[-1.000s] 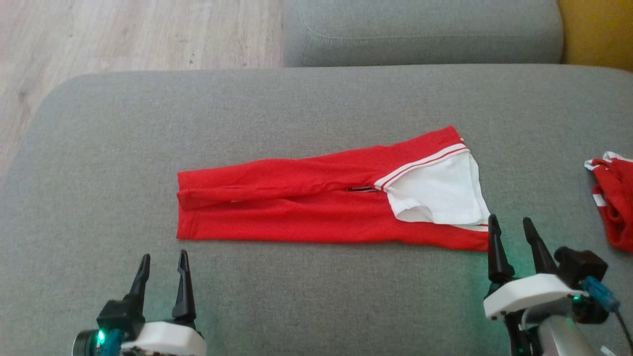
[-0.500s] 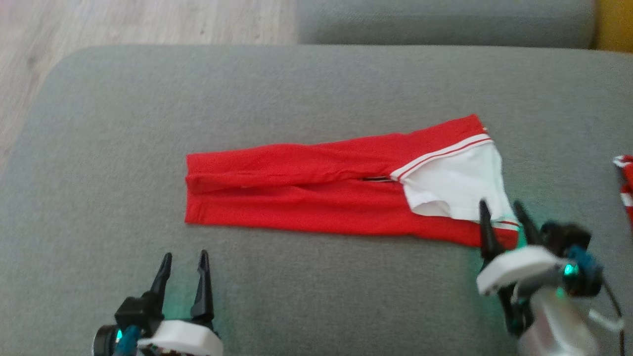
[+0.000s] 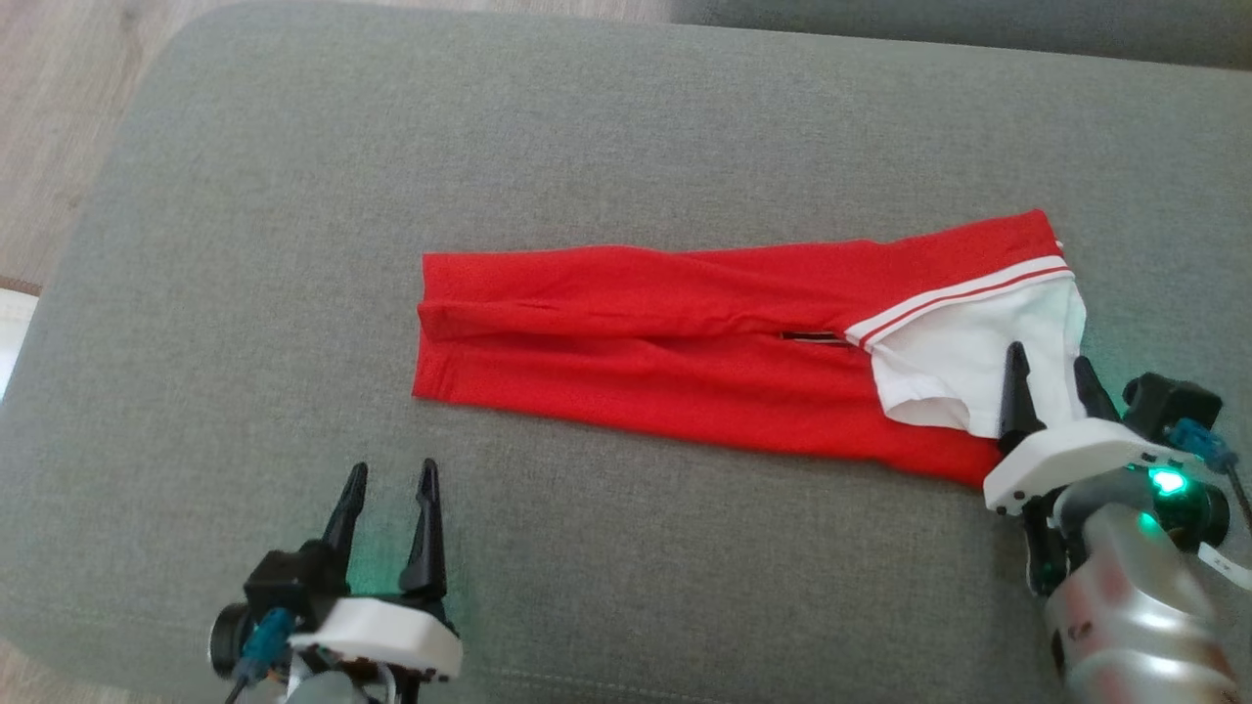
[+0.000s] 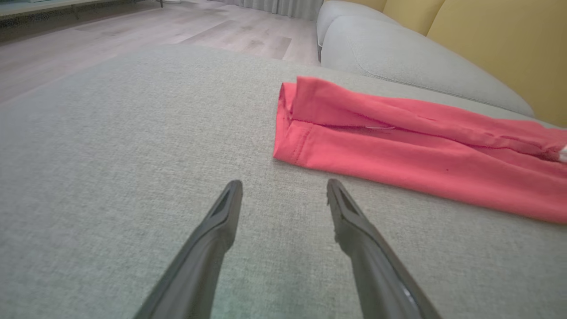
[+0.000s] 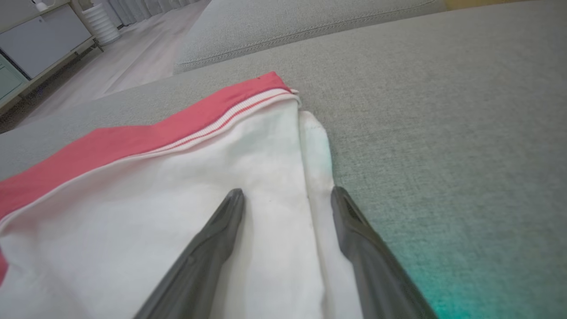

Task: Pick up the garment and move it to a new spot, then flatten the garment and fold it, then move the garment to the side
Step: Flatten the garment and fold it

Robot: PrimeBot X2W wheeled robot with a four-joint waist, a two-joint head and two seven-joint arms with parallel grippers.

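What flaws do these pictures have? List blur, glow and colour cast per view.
Head view: slightly soft; green glow on the cushion by the left end effector. Left wrist view: the red garment looks washed to pink. Right wrist view: teal glow tints the cushion at lower right.

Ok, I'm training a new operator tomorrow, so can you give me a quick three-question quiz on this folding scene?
1. True or false: the left gripper is touching the red garment.
2. Multiple choice: which part of the garment is the right gripper over?
A) the plain red end
B) the white panel below the striped band
C) the middle crease
3. Fill in: the jaws of both grippers are ____.

Key:
1. False. It is over bare grey cushion, short of the garment's near corner.
2. B.
3. Open.
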